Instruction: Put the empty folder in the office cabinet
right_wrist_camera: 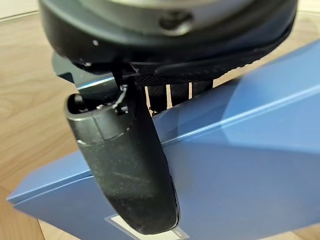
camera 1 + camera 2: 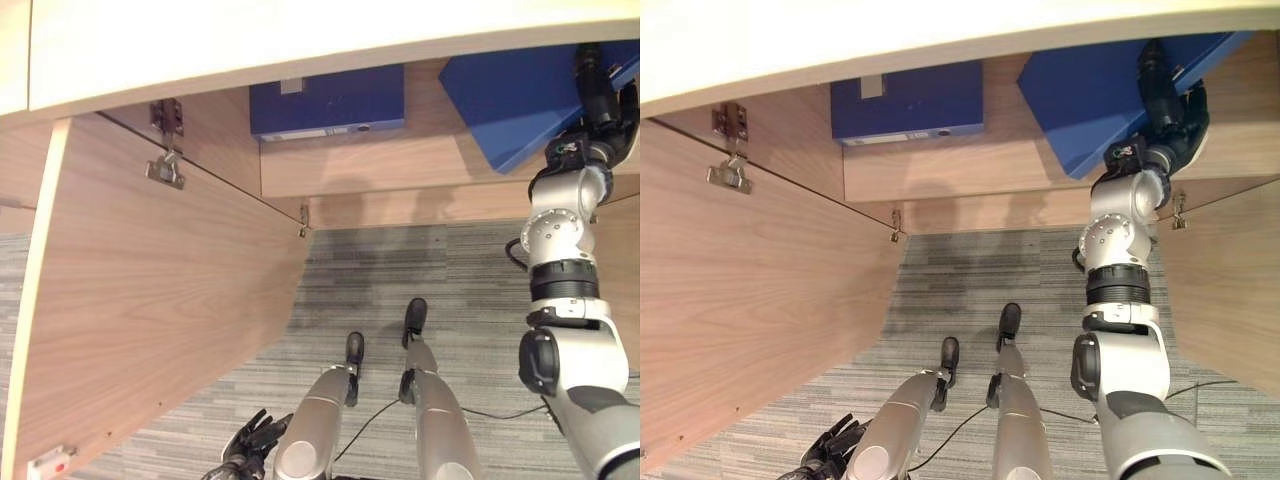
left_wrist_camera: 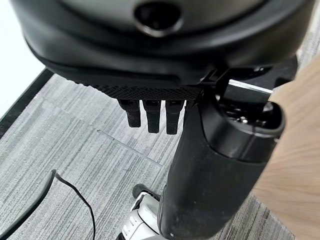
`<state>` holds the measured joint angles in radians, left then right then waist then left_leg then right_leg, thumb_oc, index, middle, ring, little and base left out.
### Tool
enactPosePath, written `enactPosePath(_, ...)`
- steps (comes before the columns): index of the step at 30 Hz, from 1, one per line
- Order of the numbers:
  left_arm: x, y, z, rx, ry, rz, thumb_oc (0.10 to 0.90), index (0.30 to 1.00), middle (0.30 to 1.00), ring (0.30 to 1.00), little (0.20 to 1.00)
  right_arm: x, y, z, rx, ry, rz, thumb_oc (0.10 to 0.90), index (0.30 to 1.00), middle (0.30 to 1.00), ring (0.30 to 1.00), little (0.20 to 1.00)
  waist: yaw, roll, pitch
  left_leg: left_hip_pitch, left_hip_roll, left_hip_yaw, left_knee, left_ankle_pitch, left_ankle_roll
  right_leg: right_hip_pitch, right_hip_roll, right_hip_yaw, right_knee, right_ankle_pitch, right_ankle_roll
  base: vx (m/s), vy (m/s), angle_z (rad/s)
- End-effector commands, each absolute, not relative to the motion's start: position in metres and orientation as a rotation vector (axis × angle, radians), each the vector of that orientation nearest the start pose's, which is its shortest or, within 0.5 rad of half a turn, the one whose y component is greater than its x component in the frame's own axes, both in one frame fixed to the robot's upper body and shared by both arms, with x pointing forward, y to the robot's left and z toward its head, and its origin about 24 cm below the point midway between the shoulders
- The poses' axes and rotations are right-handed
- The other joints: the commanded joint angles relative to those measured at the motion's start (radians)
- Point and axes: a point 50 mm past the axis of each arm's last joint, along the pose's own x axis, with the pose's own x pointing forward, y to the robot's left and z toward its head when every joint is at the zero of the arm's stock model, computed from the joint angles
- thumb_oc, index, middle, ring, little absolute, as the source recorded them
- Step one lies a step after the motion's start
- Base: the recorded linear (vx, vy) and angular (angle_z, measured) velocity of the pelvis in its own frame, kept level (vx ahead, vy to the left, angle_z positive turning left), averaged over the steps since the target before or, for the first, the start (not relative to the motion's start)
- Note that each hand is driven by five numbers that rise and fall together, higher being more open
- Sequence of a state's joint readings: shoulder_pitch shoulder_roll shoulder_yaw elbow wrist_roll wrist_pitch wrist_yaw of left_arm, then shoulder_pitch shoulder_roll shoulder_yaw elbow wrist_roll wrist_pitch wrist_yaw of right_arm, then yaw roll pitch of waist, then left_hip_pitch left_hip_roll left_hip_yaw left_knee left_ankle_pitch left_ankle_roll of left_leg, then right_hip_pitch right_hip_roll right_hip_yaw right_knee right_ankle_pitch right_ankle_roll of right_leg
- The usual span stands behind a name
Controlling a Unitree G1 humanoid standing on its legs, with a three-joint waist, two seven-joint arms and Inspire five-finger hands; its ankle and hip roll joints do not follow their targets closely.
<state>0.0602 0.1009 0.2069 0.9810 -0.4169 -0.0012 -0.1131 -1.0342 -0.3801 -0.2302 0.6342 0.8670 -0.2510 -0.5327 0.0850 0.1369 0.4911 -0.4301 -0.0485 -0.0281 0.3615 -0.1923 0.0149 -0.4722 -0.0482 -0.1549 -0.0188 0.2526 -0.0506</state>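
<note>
The right hand (image 2: pixel 1170 105) is clamped on a big flat blue folder (image 2: pixel 500 100), thumb on one face and fingers behind it. The folder sits tilted inside the open wood-grain cabinet (image 2: pixel 340 165), to the right of a second dark blue binder (image 2: pixel 328 102) on the same shelf. The left hand (image 2: pixel 250 440) hangs low by the cabinet's open wooden door (image 2: pixel 150 310), its fingers loosely apart and holding nothing.

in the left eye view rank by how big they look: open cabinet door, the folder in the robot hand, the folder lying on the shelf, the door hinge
1. Cabinet door, largest by far, as it is nearest the camera.
2. Held folder, then shelf folder: the held one looks bigger, even cut off by the view's edge.
3. Hinge, smallest.
</note>
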Motion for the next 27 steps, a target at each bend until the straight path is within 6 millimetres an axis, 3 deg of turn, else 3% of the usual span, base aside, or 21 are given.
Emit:
enactPosePath(1, 0.072, 0.247, -0.151, -0.315, 1.011, 0.461, 0.800, 0.900, 0.900, 0.900, 0.900, 0.359, -0.251, 0.335, 0.855, -0.827, -0.470, 0.400, 0.300, 0.300, 0.300, 0.300, 0.013, 0.057, -0.079, 0.294, 0.112, -0.022, -0.449, 0.155, -0.053, 0.024, 0.034, 0.068, 0.046, -0.184, 0.090, 0.00, 0.000, 0.00)
enactPosePath(8, 0.073, 0.247, -0.151, -0.313, 1.016, 0.454, 0.800, 0.900, 0.900, 0.900, 0.900, 0.359, -0.242, 0.350, 0.820, -0.847, -0.425, 0.400, 0.300, 0.300, 0.300, 0.300, 0.014, 0.080, -0.044, 0.280, 0.117, -0.023, -0.449, 0.161, -0.055, 0.013, 0.030, 0.070, 0.056, -0.183, 0.093, 0.02, -0.008, -0.02)
enactPosePath(15, 0.069, 0.248, -0.152, -0.312, 1.029, 0.464, 0.800, 0.900, 0.900, 0.900, 0.900, 0.355, -0.248, 0.355, 0.791, -0.870, -0.438, 0.400, 0.300, 0.300, 0.300, 0.300, 0.004, 0.098, -0.021, 0.262, 0.118, -0.022, -0.449, 0.158, -0.058, 0.002, 0.026, 0.077, 0.068, -0.181, 0.096, 0.02, -0.001, 0.00)
enactPosePath(16, 0.069, 0.248, -0.152, -0.313, 1.030, 0.464, 0.800, 0.900, 0.900, 0.900, 0.900, 0.355, -0.248, 0.355, 0.791, -0.870, -0.437, 0.460, 0.389, 0.389, 0.389, 0.389, 0.005, 0.101, -0.021, 0.265, 0.120, -0.022, -0.449, 0.152, -0.058, 0.005, 0.028, 0.077, 0.069, -0.188, 0.097, 0.00, 0.000, 0.00)
enactPosePath(17, 0.068, 0.248, -0.153, -0.314, 1.031, 0.469, 0.800, 0.900, 0.900, 0.900, 0.900, 0.356, -0.250, 0.356, 0.780, -0.868, -0.441, 0.800, 0.900, 0.900, 0.900, 0.900, 0.004, 0.102, -0.019, 0.265, 0.120, -0.021, -0.449, 0.152, -0.059, 0.003, 0.028, 0.076, 0.071, -0.187, 0.097, 0.00, 0.000, 0.00)
enactPosePath(27, 0.056, 0.247, -0.157, -0.313, 1.074, 0.473, 0.800, 0.900, 0.900, 0.900, 0.900, 0.374, -0.255, 0.341, 0.656, -0.742, -0.395, 0.800, 0.900, 0.900, 0.900, 0.900, 0.001, 0.100, -0.027, 0.274, 0.124, -0.018, -0.449, 0.147, -0.060, 0.011, 0.035, 0.076, 0.072, -0.181, 0.101, 0.01, -0.004, 0.00)
